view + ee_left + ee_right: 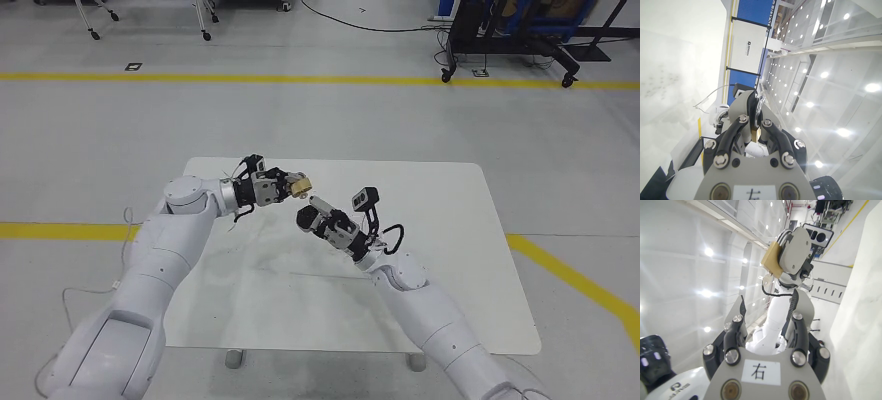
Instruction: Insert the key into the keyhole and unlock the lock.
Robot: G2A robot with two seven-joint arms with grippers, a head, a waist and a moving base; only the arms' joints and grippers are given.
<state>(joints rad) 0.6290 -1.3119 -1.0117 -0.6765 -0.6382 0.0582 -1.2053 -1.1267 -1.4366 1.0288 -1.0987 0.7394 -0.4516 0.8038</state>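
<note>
Holding the padlock (772,260) up over the table (450,200) is the left gripper (757,103), fingers clamped tight on it, with the steel shackle up near the fingertips. The key (767,280) is sitting in the keyhole at the brass bottom end. The right gripper (768,297) hangs near the key without touching it, fingers spread wide apart and empty.
</note>
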